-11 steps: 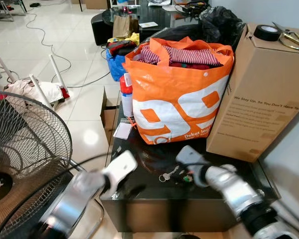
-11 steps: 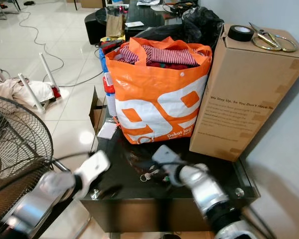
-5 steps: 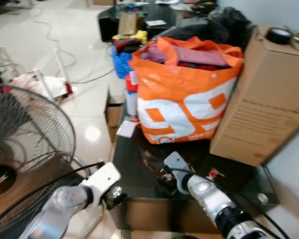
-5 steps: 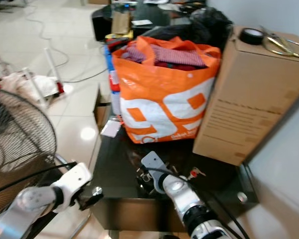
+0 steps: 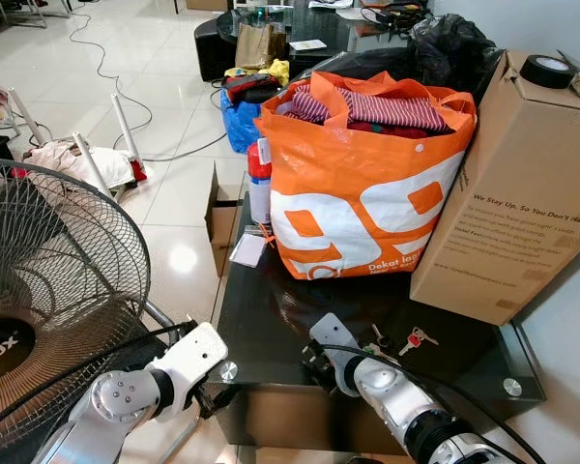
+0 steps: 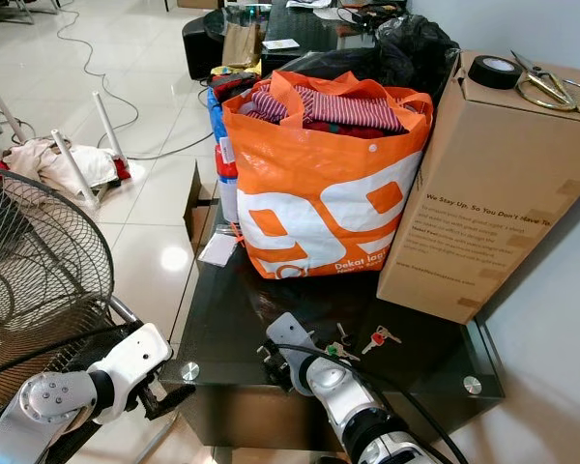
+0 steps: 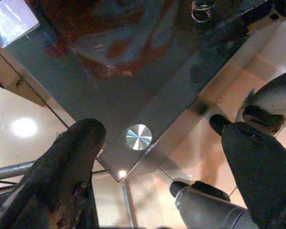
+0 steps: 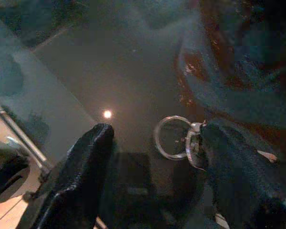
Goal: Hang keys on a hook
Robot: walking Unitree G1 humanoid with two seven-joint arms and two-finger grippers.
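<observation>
Pulled back toward table's near edge vs 1 s ago: right gripper (image 8: pixel 152 167), fingers spread wide, holding nothing. Keys (image 6: pixel 353 343) flat on glass table (image 6: pixel 222 319), lower centre, key ring (image 8: pixel 171 137) between fingers. Left gripper (image 7: pixel 157 157) open, empty, off corner. Grab not made yet; no hook seen.

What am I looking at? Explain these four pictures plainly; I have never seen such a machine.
This is a walking humanoid robot with two silver arms, each ending in an end effector of two black fingers. The two wide pictures come from a camera on its head, looking down. The two dark ones come from cameras on its wrists, looking along the fingers. In front of it is a black glass table with an orange bag, a cardboard box and some keys; a fan stands at the left. The right end effector is open over a key ring on the glass. The left end effector is open at the table's corner. Nothing is held.
</observation>
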